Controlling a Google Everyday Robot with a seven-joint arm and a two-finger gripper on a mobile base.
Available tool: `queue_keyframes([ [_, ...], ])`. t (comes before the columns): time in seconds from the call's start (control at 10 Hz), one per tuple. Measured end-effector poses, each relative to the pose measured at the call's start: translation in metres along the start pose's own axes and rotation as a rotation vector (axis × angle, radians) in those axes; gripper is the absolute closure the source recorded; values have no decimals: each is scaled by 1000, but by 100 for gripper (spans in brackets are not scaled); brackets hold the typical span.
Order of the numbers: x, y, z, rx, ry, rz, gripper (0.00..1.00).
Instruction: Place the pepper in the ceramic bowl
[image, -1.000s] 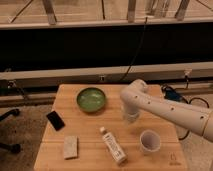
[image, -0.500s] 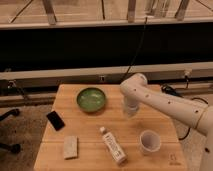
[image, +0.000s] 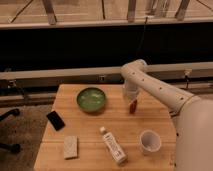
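Observation:
The ceramic bowl (image: 92, 99) is round, green and shallow, and stands on the wooden table (image: 85, 130) left of centre near the far edge. My gripper (image: 132, 101) points down to the right of the bowl, at the end of the white arm that comes in from the right. It is open above the pepper (image: 133, 107), a small dark red piece that stands on the table top just below the fingertips. The pepper is about a bowl's width to the right of the bowl.
A small white cup (image: 150, 141) stands at the front right. A white bottle (image: 113, 146) lies at the front middle. A black phone (image: 55, 120) and a pale sponge (image: 70, 147) lie at the left. A pale grey rail runs behind the table.
The arm has swung up and toward the far edge of the table, and the gripper has lifted slightly and opened, with the pepper standing on the table below it. The other things have not moved.

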Motion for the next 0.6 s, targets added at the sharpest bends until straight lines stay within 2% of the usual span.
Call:
queue_keyframes([
  [0.3, 27, 8, 3, 14, -11, -45, 20],
  [0.5, 37, 18, 10, 19, -21, -60, 20],
  [0.6, 40, 20, 21, 21, -30, -73, 20],
])
